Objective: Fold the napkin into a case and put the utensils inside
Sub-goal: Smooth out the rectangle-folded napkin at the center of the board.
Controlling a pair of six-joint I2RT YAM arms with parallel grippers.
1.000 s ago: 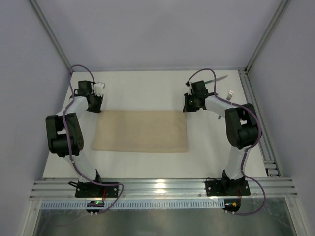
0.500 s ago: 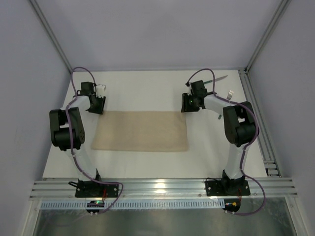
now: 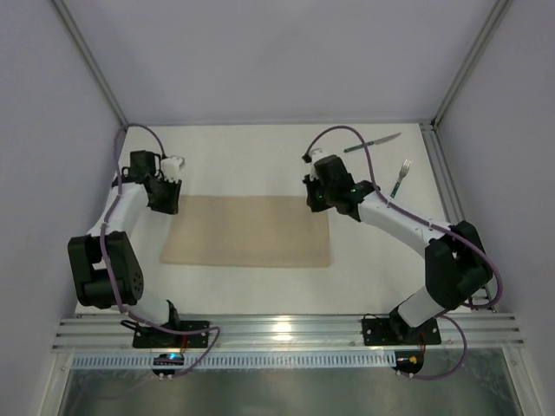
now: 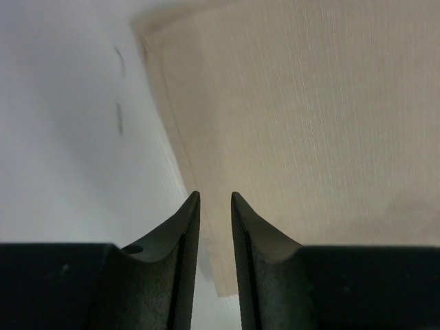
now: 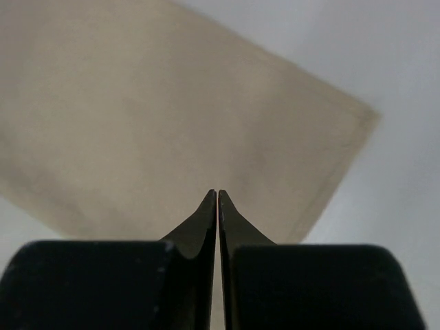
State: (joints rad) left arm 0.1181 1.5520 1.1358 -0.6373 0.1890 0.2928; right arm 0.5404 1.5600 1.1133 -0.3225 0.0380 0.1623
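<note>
The beige napkin (image 3: 247, 230) lies flat and unfolded on the white table, and shows in the left wrist view (image 4: 309, 124) and the right wrist view (image 5: 137, 124). My left gripper (image 3: 167, 204) hovers over its far left corner, jaws a little apart and empty (image 4: 214, 196), straddling the napkin's left hem. My right gripper (image 3: 312, 198) is above the far right corner, shut and empty (image 5: 217, 192). The knife (image 3: 373, 142) and the fork (image 3: 400, 178), both green-handled, lie at the far right, apart from the napkin.
A metal rail (image 3: 451, 199) runs along the table's right edge, just beyond the fork. Grey walls close in the left, back and right. The arm bases stand on the near rail (image 3: 277, 331).
My right arm has swung left and stretched out, bringing its gripper over the napkin's far right corner and uncovering the fork. My left gripper has moved slightly nearer, onto the napkin's far left corner.
</note>
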